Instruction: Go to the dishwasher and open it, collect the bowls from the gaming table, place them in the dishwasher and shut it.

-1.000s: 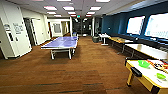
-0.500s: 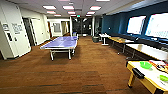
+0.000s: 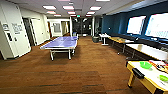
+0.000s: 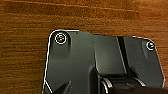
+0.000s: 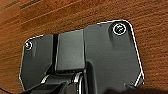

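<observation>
- Two round lime-green plastic bowls, one (image 3: 145, 65) farther and one (image 3: 163, 78) nearer, sit on the white-topped, yellow-edged table (image 3: 146, 81) at near right.
- A blue table-tennis table (image 3: 61, 43) stands farther left on brown carpet (image 3: 75, 72).
- Whether either wrist's jaws are open or closed cannot be told.

floor (image 3: 75, 72): open ahead | table-tennis table (image 3: 61, 42): mid-left | gaming table (image 3: 150, 77): near right

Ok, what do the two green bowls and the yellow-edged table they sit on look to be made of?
The larger bowl and the smaller bowl look like plastic: a uniform bright lime colour with a faint sheen. The gaming table has a smooth white top, probably laminate, with painted or plastic-looking yellow sides and legs; I can't tell which.
</observation>
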You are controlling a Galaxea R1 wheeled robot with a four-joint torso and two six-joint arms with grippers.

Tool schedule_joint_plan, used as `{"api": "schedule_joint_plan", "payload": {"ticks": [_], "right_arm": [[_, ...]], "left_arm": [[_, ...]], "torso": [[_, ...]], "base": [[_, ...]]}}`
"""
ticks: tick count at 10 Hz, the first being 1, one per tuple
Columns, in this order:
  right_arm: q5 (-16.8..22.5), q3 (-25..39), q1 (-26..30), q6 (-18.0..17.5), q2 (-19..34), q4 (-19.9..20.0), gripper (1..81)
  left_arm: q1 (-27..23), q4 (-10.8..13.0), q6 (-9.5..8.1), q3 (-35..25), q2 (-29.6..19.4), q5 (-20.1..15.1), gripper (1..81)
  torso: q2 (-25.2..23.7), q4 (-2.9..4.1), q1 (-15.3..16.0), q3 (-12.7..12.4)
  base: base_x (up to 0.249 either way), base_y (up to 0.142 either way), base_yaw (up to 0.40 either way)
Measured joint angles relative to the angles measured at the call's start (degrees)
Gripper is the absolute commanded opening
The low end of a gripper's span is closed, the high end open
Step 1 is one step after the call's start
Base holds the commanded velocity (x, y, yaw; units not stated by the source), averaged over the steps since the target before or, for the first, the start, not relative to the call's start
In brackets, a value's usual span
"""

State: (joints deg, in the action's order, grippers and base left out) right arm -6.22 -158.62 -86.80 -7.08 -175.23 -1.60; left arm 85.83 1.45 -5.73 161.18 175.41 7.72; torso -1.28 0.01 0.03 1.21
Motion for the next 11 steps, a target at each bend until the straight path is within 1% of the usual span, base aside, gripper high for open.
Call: {"api": "schedule_joint_plan", "payload": {"ticks": [3,5,7,8,9,11], "right_arm": [[0.0,0.0,0.0,0.0,0.0,0.0,81.1],[0.0,0.0,0.0,0.0,0.0,0.0,81.1],[-0.1,0.0,0.3,0.0,0.1,0.0,81.1],[-0.2,-0.1,0.1,0.0,0.0,0.0,81.1],[0.1,0.0,-0.3,0.0,0.0,0.0,81.1],[0.0,-0.1,-0.2,0.0,0.0,0.0,81.1]], "left_arm": [[0.0,0.0,0.0,0.0,0.0,0.0,81.1],[0.0,0.0,0.0,0.0,0.0,-0.2,81.1],[0.9,0.0,0.0,0.0,0.0,-0.5,81.1],[0.4,0.0,0.0,0.0,0.0,-0.8,81.1],[-0.3,0.0,0.0,0.2,-0.1,-0.3,81.1],[-0.2,0.0,0.0,0.0,0.0,-0.4,81.1]], "torso": [[0.0,0.0,0.0,0.0],[0.0,0.0,0.0,0.0],[0.0,0.0,0.0,0.0],[0.0,0.0,0.0,0.0],[0.0,0.0,0.0,0.0],[0.0,0.0,0.0,0.0]], "base": [[0.0,0.0,-0.115],[0.0,0.0,-0.249],[0.0,0.0,-0.341],[0.0,0.0,-0.355],[0.0,0.0,-0.361],[0.0,0.0,-0.37]]}}
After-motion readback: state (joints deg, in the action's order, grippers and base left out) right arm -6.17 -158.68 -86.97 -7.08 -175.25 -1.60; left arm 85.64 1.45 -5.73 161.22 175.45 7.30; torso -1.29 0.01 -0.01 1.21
